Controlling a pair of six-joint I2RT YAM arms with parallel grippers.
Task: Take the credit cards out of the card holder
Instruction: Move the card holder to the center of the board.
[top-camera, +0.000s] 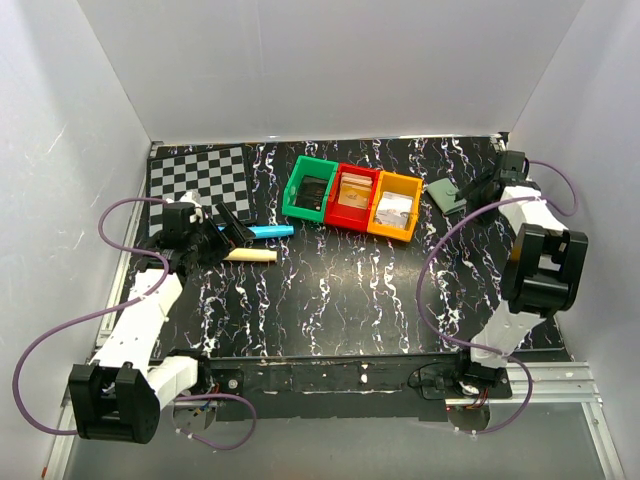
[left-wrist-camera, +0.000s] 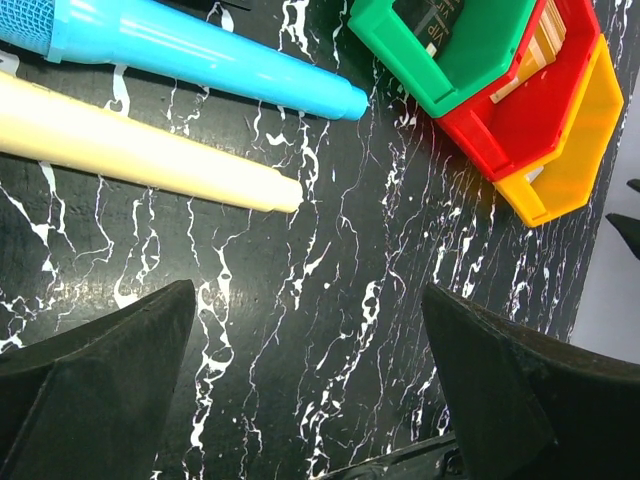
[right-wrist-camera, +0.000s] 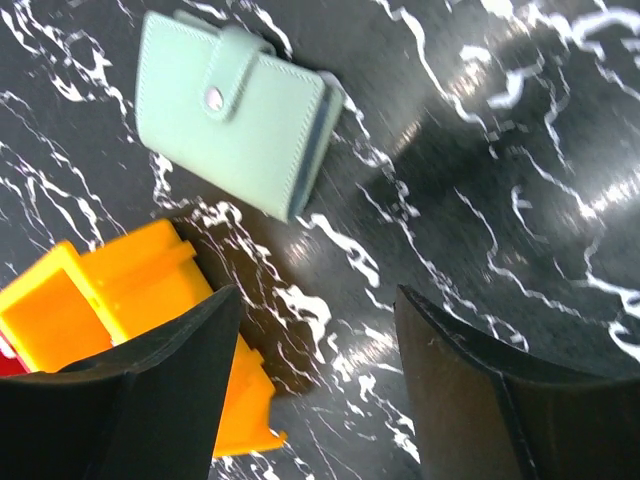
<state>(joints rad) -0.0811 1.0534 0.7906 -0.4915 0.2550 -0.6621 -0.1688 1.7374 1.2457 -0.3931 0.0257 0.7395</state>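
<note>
Card holder (right-wrist-camera: 235, 125) lies shut, untouched — right fingers (right-wrist-camera: 150, 400), left fingers (left-wrist-camera: 100, 390) wide, empty.

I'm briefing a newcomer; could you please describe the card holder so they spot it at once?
At the back of the marbled table stands a row of three bins. Right of the orange bin lies the card holder: flat, pale green, snapped shut by a tab, unlike the bright open bins.
</note>
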